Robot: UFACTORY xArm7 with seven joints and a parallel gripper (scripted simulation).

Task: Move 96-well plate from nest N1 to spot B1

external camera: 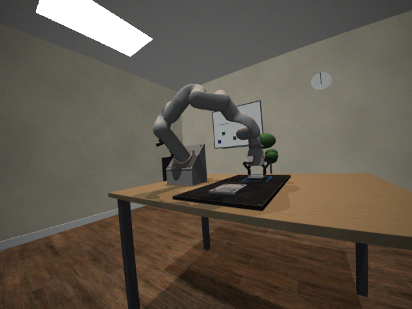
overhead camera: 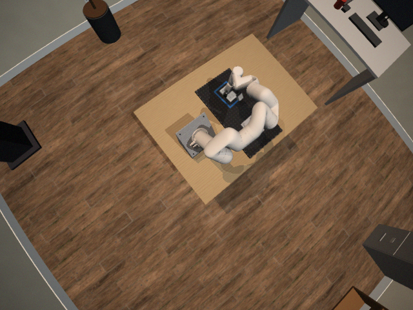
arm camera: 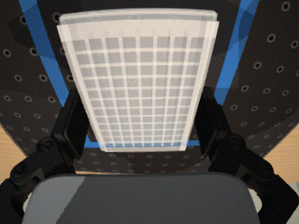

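Observation:
The white 96-well plate (arm camera: 140, 77) sits right way up between my gripper's (arm camera: 142, 119) two black fingers, which are shut on its long sides. It is low over the blue taped outline B1 (arm camera: 239, 56) on the black deck, its long sides running along the outline's long sides. Blue tape shows on both sides and along the near edge of the plate. In the side view the plate (external camera: 255, 176) is at or just above the deck inside the outline (external camera: 256, 179), under the gripper (external camera: 255, 170). The grey plate nest N1 (external camera: 227, 188) stands empty nearer on the deck.
The black perforated deck (overhead camera: 238, 112) lies on a wooden table (overhead camera: 224, 115). The arm's grey base block (external camera: 186, 165) stands at the table's left. The arm's links (overhead camera: 257, 113) arch over the deck and hide the nest in the top view.

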